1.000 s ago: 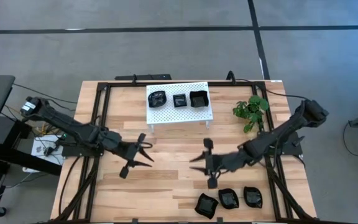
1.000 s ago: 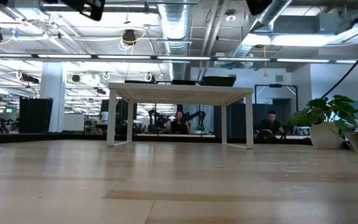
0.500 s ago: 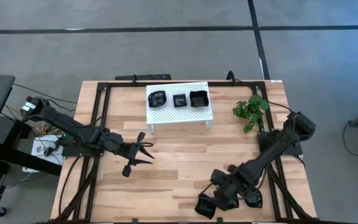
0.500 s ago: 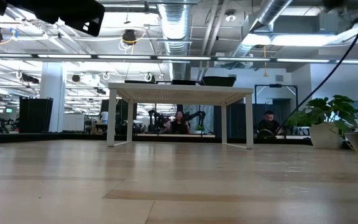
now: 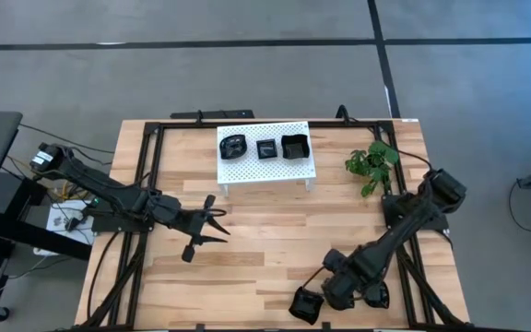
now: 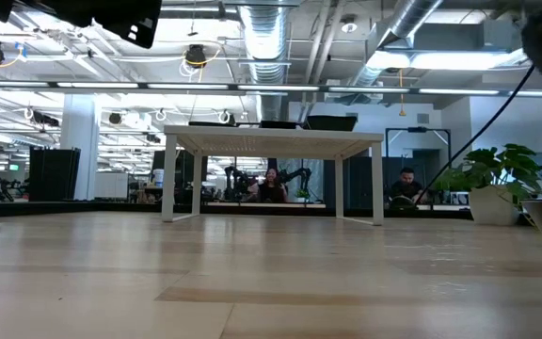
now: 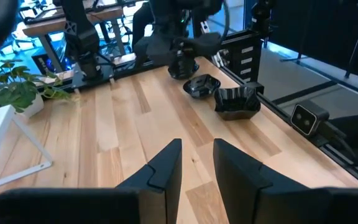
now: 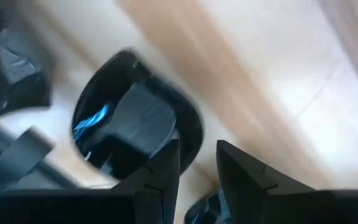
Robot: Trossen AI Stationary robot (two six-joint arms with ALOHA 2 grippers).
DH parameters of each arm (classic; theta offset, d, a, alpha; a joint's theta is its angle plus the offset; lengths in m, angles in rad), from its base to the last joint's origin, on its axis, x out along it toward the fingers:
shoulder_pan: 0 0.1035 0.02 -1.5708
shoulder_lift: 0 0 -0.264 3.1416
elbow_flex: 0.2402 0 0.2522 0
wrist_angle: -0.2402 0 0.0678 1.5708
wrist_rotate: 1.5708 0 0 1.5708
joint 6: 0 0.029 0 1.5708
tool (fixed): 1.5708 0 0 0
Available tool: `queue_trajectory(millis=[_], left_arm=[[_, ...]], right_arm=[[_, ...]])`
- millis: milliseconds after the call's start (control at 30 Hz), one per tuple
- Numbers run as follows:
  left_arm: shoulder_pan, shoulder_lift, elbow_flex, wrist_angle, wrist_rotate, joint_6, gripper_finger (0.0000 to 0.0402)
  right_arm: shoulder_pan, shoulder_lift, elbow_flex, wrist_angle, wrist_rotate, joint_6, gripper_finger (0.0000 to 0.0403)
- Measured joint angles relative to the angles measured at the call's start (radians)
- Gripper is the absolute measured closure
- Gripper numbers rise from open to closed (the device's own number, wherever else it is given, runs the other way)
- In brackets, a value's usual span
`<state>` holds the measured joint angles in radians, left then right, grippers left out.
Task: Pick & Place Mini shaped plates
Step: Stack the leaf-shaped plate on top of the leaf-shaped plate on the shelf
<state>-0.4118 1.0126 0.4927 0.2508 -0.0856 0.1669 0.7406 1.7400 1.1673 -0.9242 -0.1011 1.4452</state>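
High view: six mini shaped plates can be counted, three on the white perforated rack at the far middle of the table and three along the near edge toward the right. On the rack they sit in a row: a rounded plate with a wavy rim at the left end, a small square plate in the middle, and a larger square plate at the right end, each with its sides roughly parallel to the rack's edges. All are glossy black. At the near edge, a square-sided plate lies turned so its corners point along and across the table; the right gripper is low over the second plate, hiding most of it, and a rounded plate lies just beyond the arm. In the right wrist view a dark rounded plate lies just ahead of the fingers, which stand a little apart with nothing between them. In the left wrist view all three near plates show, one with a fluted wall, one shallow and rounded, and one farther off below the right gripper. The left gripper hangs over bare wood left of centre, its fingers apart and empty. One small green plant stands right of the rack.
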Motion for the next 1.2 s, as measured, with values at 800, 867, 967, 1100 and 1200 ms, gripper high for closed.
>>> queue_trajectory(millis=[800, 867, 967, 1100, 1200], left_arm=[[0.0, 0.0, 0.0, 0.012, 0.001, 0.0, 0.0308], [0.0, 0.0, 0.0, 0.013, 0.001, 0.0, 0.0308], [0.0, 0.0, 0.0, 0.013, 0.001, 0.0, 0.0308], [0.0, 0.0, 0.001, 0.019, 0.001, 0.0, 0.0308], [0.0, 0.0, 0.001, 0.02, 0.001, 0.0, 0.0308]], right_arm=[[-0.028, 0.0, -0.116, 0.17, -0.084, -0.04, 0.0319], [-0.028, 0.0, -0.123, 0.175, -0.084, -0.04, 0.0334], [-0.028, 0.0, -0.135, 0.178, -0.084, -0.04, 0.0363], [-0.028, -0.002, -0.152, 0.217, -0.084, -0.055, 0.0397], [-0.03, -0.002, -0.152, 0.235, -0.081, -0.072, 0.0393]])
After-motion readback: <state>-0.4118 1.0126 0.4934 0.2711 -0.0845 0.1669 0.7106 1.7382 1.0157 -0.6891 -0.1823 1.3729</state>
